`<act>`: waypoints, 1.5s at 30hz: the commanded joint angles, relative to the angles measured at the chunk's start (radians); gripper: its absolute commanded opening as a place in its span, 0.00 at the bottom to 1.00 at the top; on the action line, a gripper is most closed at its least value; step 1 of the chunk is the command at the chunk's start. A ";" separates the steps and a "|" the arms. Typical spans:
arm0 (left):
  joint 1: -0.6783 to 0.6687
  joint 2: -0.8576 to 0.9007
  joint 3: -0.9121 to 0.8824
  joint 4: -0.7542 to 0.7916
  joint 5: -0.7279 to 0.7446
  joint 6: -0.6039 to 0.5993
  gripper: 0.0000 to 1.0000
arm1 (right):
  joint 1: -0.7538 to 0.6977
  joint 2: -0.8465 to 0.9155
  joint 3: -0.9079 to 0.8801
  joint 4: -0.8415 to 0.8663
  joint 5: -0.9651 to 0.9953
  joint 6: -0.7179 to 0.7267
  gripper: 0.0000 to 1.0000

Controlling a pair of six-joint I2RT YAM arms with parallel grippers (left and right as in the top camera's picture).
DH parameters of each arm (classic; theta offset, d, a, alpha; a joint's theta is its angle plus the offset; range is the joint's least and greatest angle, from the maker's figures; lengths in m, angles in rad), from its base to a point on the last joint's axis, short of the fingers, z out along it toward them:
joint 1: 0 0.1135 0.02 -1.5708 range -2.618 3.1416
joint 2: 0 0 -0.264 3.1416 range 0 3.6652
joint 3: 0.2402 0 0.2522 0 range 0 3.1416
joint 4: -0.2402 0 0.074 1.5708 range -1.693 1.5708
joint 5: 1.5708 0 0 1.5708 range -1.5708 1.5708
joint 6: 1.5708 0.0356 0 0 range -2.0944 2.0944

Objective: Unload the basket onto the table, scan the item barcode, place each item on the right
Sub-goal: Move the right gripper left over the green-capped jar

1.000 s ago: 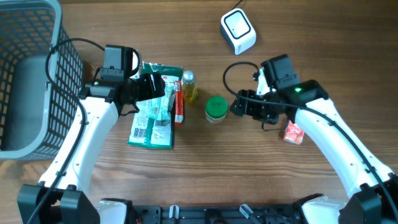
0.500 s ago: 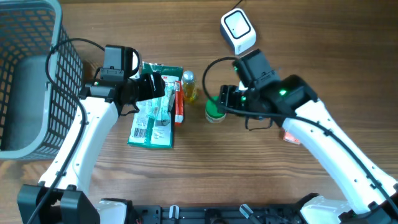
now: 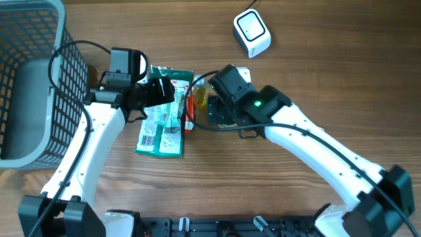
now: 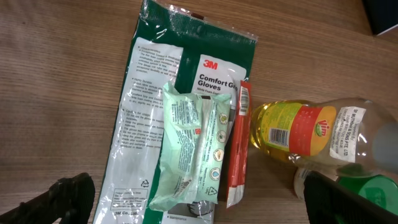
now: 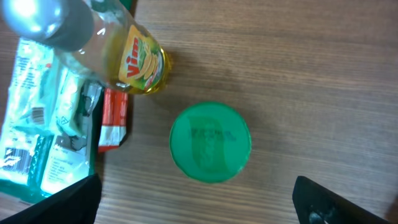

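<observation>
Wooden tabletop (image 3: pixel 342 72), seen from above and from both of my wrists.

**Right arm.** My right gripper (image 5: pixel 199 202) hangs over the round green-lidded jar (image 5: pixel 210 142), which stands near the middle of the tabletop. My two fingers are spread wide, one at each lower corner of the wrist view, and they grip nothing.

**Bottle.** Just beside the jar, but not touching it, stands a clear plastic bottle (image 4: pixel 295 134) of yellow liquid. It is upright, and a printed barcode faces sideways on its red-and-yellow label.

**Left arm.** My left gripper (image 4: pixel 199 196) hovers over a flat green glove packet (image 4: pixel 152 106) left of the bottle. Its fingers are likewise spread and empty. A pale green wipes pouch (image 4: pixel 189 149) lies on top of the packet. A slim red sachet (image 4: pixel 238 149) runs along the packet's right edge, between the packet and the bottle.

**Periphery.** A white box-shaped barcode scanner (image 3: pixel 252 33) sits near the far edge, well apart from the jar. A grey plastic basket (image 3: pixel 26 39) fills the far-left corner.
</observation>
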 commanded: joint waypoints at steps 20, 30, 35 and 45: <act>0.004 -0.002 0.010 0.002 0.011 -0.012 1.00 | -0.008 0.200 0.015 0.001 -0.035 0.090 0.76; 0.004 -0.002 0.010 0.002 0.011 -0.012 1.00 | -0.076 0.196 0.018 0.048 -0.057 0.248 1.00; 0.004 -0.002 0.010 0.002 0.011 -0.012 1.00 | -0.089 0.197 0.015 0.051 -0.043 0.568 1.00; 0.004 -0.002 0.010 0.002 0.011 -0.012 1.00 | -0.088 0.206 0.015 0.050 -0.130 0.966 0.99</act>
